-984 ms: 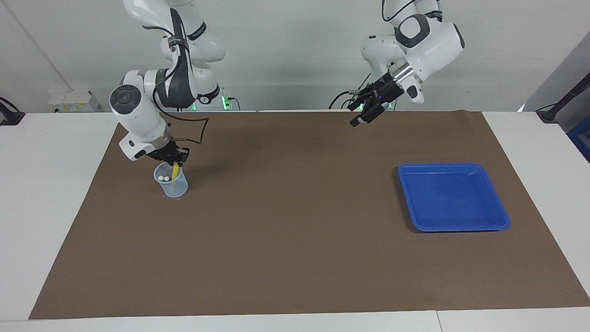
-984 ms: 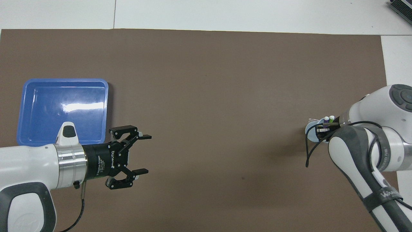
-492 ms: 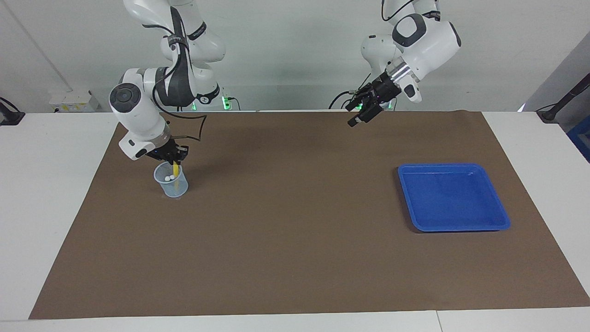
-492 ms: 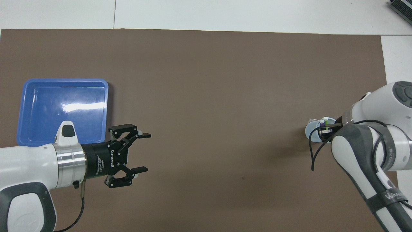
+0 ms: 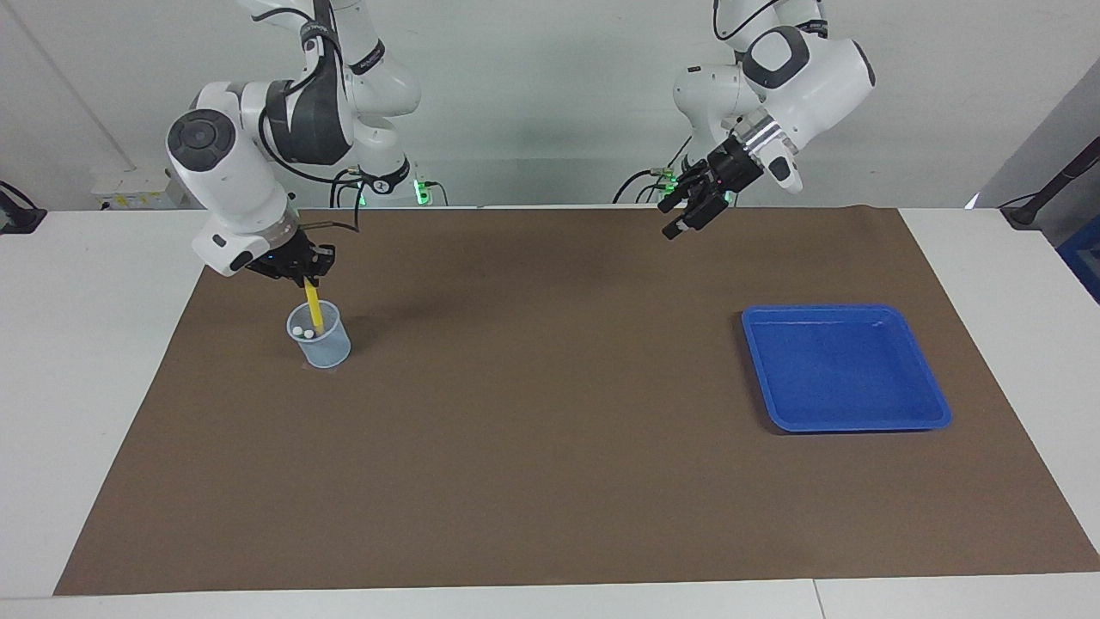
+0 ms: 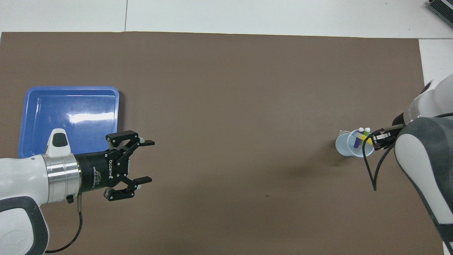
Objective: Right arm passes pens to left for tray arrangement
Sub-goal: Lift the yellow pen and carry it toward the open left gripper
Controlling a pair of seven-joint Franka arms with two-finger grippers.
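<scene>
Okay, your right gripper [image 5: 305, 277] is clamped on the yellow pen [image 5: 314, 311], tilted over the cup [image 5: 320, 337] holding two pens; left gripper [image 6: 144, 161] waits wide open over the mat [image 5: 550, 404], tray [image 5: 932, 404] bare

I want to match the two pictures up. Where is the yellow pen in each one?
Facing view: the slim yellow marker pen rises from the small translucent cup, pinched by the right gripper.
Overhead view: yellow pen leans across the cup.
Shared landmark: the square blue plastic tray.
</scene>
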